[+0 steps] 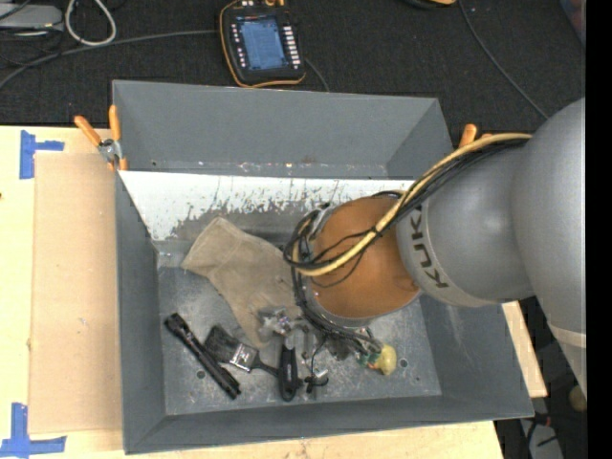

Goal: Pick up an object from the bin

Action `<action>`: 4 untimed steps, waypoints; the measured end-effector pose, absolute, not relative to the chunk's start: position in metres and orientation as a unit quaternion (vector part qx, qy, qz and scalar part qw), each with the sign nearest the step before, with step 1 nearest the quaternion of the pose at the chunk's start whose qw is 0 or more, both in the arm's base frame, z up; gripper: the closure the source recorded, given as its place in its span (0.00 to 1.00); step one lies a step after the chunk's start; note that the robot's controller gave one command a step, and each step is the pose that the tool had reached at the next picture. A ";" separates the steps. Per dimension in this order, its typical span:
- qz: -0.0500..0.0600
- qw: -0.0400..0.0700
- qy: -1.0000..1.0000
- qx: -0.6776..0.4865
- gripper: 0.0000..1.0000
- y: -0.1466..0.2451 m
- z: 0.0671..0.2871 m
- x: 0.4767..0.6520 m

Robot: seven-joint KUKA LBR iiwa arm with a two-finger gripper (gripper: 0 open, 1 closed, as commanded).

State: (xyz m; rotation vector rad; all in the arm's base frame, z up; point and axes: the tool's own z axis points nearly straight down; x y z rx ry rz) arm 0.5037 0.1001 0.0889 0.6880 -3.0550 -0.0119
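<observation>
near the bin's (139, 304) front left corner lies a long black bar (201, 355), with a black clip (229, 344) just beside it and a tan cloth (234, 256) behind them. at mid-front the arm's (478, 228) jaws hang low over small dark bits (290, 376); wide or narrow, i cannot tell. a pale yellow knob (385, 359) sits just to the right. nothing looks lifted, so gripping and raising seem still to do.

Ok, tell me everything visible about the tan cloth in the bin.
The tan cloth is a limp, creased piece of fabric, lying flat on the bin's floor left of centre. Its upper end reaches the back wall's foot; its right edge runs under the arm's orange wrist cover.
</observation>
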 end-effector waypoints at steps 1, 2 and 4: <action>-0.001 0.001 -0.979 0.204 0.00 0.120 0.072 0.498; -0.002 0.004 -0.980 0.200 0.00 0.086 0.084 0.493; -0.002 0.003 -0.998 0.059 1.00 0.088 0.082 0.498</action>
